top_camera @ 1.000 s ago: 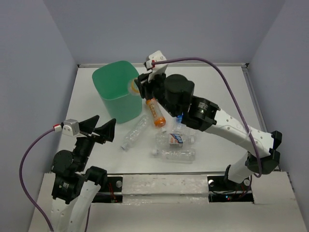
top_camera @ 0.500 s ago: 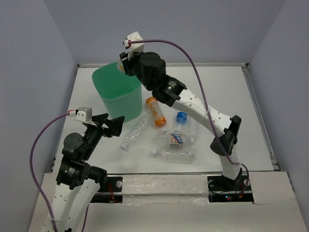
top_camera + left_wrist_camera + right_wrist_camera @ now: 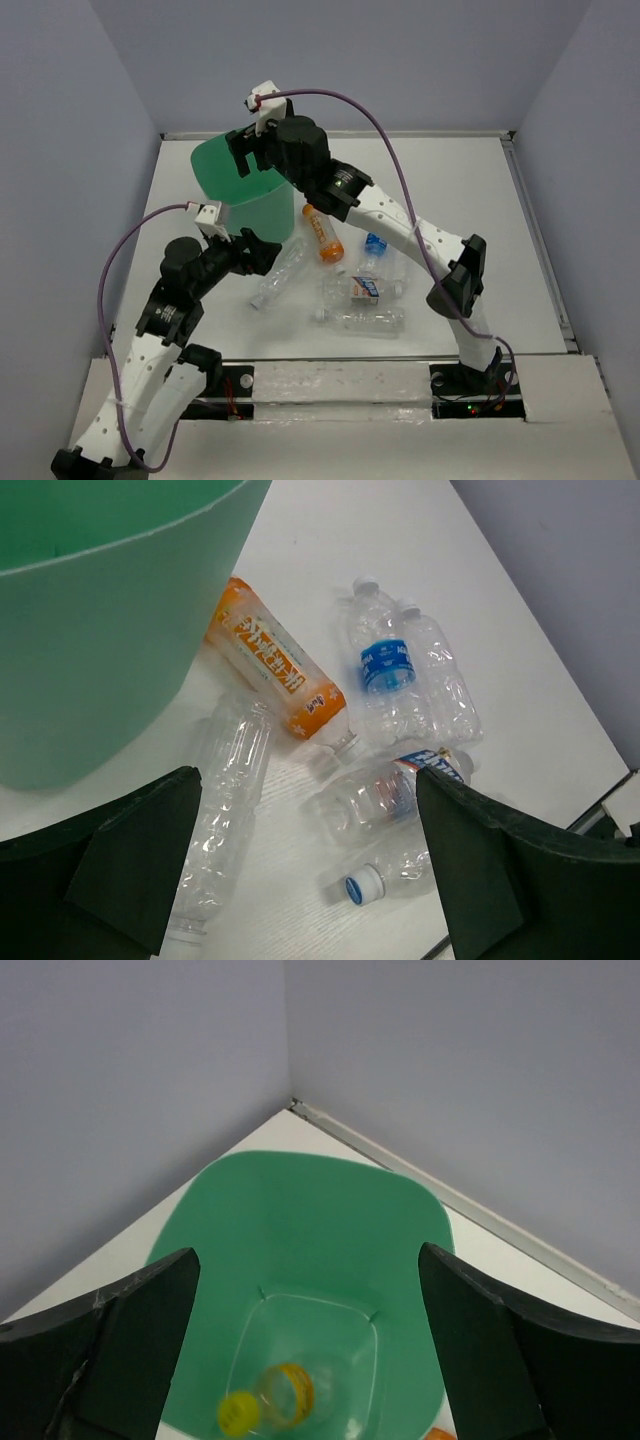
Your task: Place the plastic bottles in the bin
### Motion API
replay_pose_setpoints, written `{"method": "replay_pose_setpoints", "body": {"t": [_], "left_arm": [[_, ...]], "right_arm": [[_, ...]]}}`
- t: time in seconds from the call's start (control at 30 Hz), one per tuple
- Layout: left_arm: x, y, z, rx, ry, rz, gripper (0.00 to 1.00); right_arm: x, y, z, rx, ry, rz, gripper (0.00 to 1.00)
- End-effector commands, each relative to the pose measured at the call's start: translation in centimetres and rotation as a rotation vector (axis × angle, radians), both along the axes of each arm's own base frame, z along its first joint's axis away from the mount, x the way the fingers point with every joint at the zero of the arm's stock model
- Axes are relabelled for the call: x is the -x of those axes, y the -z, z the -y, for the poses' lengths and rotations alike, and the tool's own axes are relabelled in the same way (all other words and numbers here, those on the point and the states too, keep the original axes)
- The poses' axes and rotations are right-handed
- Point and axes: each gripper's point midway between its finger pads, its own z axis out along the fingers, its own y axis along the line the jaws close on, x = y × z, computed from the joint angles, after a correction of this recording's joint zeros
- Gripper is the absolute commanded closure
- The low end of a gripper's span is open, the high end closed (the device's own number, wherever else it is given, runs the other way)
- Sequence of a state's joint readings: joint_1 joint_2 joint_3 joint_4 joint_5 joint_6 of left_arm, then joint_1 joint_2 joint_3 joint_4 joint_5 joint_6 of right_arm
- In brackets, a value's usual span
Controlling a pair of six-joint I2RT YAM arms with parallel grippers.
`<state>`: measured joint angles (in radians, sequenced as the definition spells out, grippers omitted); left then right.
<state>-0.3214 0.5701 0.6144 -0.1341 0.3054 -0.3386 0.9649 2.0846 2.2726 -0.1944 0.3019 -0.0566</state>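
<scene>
The mint-green bin (image 3: 248, 212) stands at the back left. My right gripper (image 3: 252, 160) hangs open over its mouth; in the right wrist view its jaws (image 3: 308, 1332) stand wide apart with nothing between them. A yellow-capped bottle (image 3: 270, 1400) shows blurred at the bottom of the bin (image 3: 300, 1165). My left gripper (image 3: 260, 251) is open, just above a clear crinkled bottle (image 3: 225, 810) beside the bin (image 3: 100, 650). On the table lie an orange bottle (image 3: 275, 662), a blue-labelled bottle (image 3: 385, 670), a labelled bottle (image 3: 385, 792) and a white-capped clear one (image 3: 372, 882).
Grey walls close in the table at the back and both sides. A metal rail (image 3: 515, 170) runs along the right edge. The right arm (image 3: 400, 225) arches over the bottles from the near right. The table's near edge (image 3: 600, 805) is just beyond the bottles.
My right arm swung left from beside the bin to above its mouth and opened; the yellow-capped bottle it held is now in the bin. My left arm reached forward toward the loose bottles.
</scene>
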Motion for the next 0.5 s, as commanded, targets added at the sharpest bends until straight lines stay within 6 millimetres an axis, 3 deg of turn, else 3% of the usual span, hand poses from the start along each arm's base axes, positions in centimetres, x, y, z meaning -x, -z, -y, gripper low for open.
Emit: {"method": "replay_pose_setpoints", "body": {"t": [0.0, 0.17, 0.2, 0.3, 0.33, 0.47], "left_arm": [[-0.8, 0.7, 1.8, -0.028, 0.073, -0.036, 0.01], [-2.2, 2.4, 3.5, -0.122, 0.066, -0.112, 0.01], [-2.4, 2.7, 3.7, -0.137, 0.058, -0.124, 0.01], [-3.1, 3.9, 4.5, -0.203, 0.034, -0.161, 0.01], [-3.6, 3.8, 4.3, -0.226, -0.003, -0.156, 0.01], [-4.0, 6.7, 5.5, -0.39, -0.022, -0.211, 0.01]], "right_arm": [[2.5, -7.6, 4.2, -0.13, -0.009, 0.063, 0.05], [6.4, -6.0, 9.0, -0.126, -0.027, 0.022, 0.08], [7.9, -4.9, 10.7, -0.145, -0.031, -0.008, 0.08], [9.7, -3.2, 13.7, -0.148, -0.009, -0.035, 0.08], [10.9, -1.8, 15.6, -0.146, 0.005, -0.053, 0.08], [13.2, 1.8, 19.9, -0.149, 0.052, -0.096, 0.08]]}}
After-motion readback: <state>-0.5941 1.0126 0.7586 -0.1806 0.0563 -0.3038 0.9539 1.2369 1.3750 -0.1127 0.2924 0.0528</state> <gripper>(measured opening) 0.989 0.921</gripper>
